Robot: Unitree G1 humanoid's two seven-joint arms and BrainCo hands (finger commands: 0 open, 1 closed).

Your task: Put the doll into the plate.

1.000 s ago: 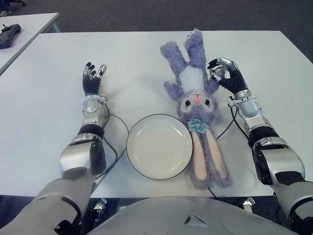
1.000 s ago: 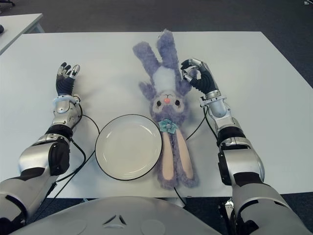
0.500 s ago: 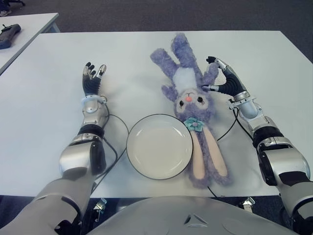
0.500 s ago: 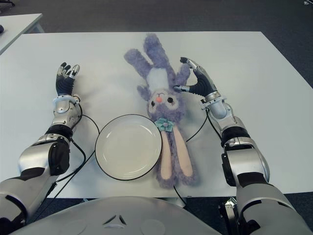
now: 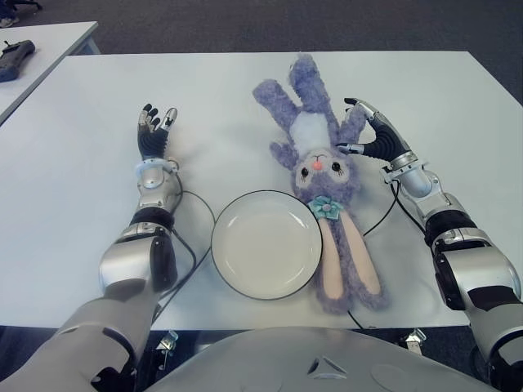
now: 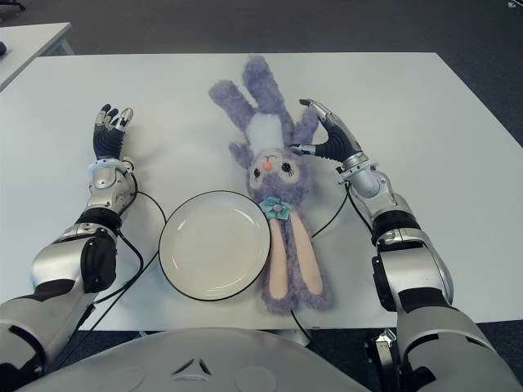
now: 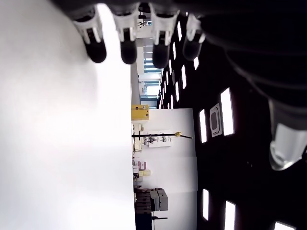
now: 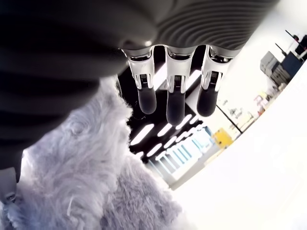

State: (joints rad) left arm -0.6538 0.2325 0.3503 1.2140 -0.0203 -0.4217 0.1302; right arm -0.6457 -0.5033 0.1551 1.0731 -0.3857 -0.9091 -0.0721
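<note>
Doll beside the plate, right hand at its arm

The purple doll [image 5: 320, 175] lies on the bench [image 5: 73, 147] just right of the plate [image 5: 266, 243] (empty); the right hand [image 5: 373, 139], fingers spread, holds nothing; the left hand [image 5: 153, 133] lies open, well left.

side table [image 5: 49, 37]: cut off by the left edge at the upper left of the left eye view; only a corner shows.
dark object [image 5: 15, 57]: on that side table, cut by the left edge, too small to tell what it is.
doll [image 8: 91, 177]: in the right wrist view only grey fur fills the lower left; which part it is cannot be told.
right hand [image 6: 327, 140]: whether the thumb touches the doll's fur cannot be told.
left hand [image 7: 139, 33]: left wrist view shows fingertips along the top edge and the thumb at the right.
</note>
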